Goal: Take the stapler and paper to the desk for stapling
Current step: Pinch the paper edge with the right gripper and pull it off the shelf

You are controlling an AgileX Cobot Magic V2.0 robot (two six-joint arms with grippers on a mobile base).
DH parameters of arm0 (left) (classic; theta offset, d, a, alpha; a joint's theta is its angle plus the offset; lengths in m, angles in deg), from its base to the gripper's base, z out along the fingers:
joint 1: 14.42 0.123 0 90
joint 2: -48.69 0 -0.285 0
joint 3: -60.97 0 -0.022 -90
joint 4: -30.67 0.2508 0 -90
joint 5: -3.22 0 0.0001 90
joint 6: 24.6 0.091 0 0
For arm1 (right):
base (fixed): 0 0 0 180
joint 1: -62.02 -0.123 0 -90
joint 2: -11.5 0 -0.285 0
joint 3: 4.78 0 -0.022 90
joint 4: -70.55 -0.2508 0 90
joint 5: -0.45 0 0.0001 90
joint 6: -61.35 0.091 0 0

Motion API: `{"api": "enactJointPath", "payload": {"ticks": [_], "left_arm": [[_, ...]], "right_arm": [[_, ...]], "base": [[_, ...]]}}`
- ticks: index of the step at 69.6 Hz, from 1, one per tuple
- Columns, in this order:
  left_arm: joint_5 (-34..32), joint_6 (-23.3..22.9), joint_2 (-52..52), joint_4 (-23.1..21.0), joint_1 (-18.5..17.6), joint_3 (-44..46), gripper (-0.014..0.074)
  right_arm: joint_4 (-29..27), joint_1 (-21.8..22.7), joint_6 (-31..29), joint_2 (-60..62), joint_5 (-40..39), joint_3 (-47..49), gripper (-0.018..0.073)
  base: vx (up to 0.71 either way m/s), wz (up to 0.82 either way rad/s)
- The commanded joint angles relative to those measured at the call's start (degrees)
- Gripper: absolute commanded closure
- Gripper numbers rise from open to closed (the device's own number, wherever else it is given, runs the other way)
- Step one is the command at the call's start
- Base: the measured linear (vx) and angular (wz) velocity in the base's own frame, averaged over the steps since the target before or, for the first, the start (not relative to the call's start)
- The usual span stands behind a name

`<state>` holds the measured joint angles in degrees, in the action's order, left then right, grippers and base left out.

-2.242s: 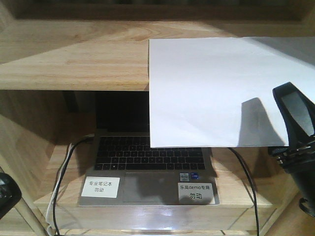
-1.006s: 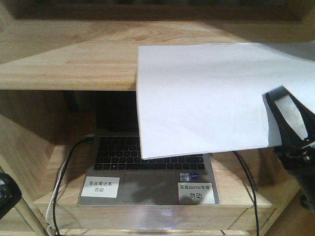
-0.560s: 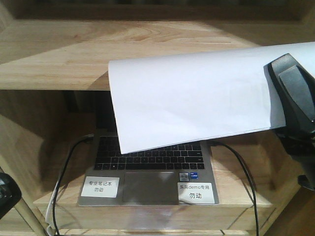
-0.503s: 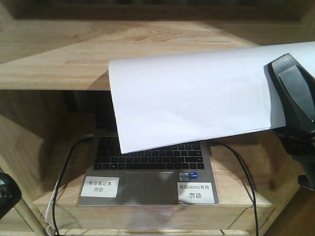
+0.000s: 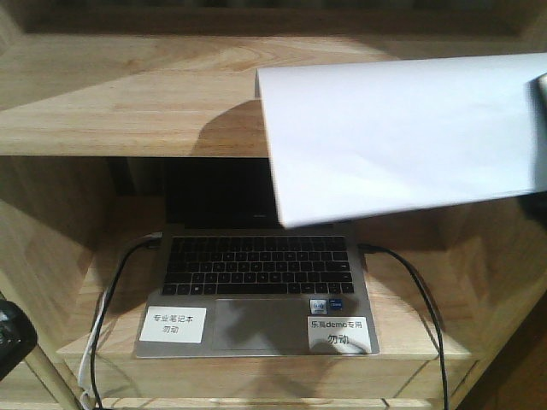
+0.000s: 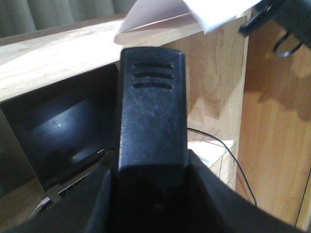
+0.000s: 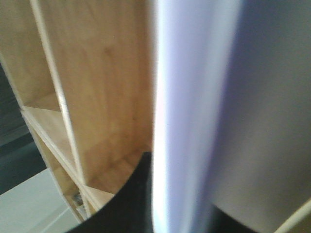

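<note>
The white paper (image 5: 402,137) hangs in the air in front of the upper shelf board, lifted off it and tilted. It also shows edge-on in the right wrist view (image 7: 194,97) and at the top of the left wrist view (image 6: 160,12). My right gripper (image 7: 180,213) is shut on the paper's right edge; only a sliver of it shows at the right edge of the front view (image 5: 542,85). My left gripper (image 6: 151,170) is shut on the black stapler (image 6: 151,111), which stands up between the jaws. The desk is out of view.
An open laptop (image 5: 256,282) with two white stickers sits on the lower shelf (image 5: 410,333), with cables (image 5: 427,307) at both sides. The upper shelf board (image 5: 128,94) runs across above it. A wooden side panel (image 6: 277,136) stands to the right.
The paper has been lifted off the shelf and swung, first left, then back to the right. My right gripper has moved up and right, almost out of the front view.
</note>
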<state>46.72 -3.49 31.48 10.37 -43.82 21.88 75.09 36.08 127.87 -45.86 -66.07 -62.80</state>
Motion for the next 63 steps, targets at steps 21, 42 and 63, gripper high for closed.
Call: {"api": "enactJointPath", "payload": {"ticks": [21,42,63], "left_arm": [[-6.59,-0.03,-0.82,-1.75,-0.29,1.72,0.0603],[-6.59,-0.03,-0.82,-1.75,-0.29,1.72,0.0603],[-6.59,-0.03,-0.82,-1.75,-0.29,1.72,0.0603]], "right_arm": [[12.17,11.16,7.48,15.79,-2.95,1.79,0.0566],[21.04,14.11,14.27,30.11,9.24,1.79,0.0566],[22.08,14.11,14.49,39.71,22.92,1.79,0.0566]], "base": [[0.00,0.00],[0.00,0.00],[0.00,0.00]]}}
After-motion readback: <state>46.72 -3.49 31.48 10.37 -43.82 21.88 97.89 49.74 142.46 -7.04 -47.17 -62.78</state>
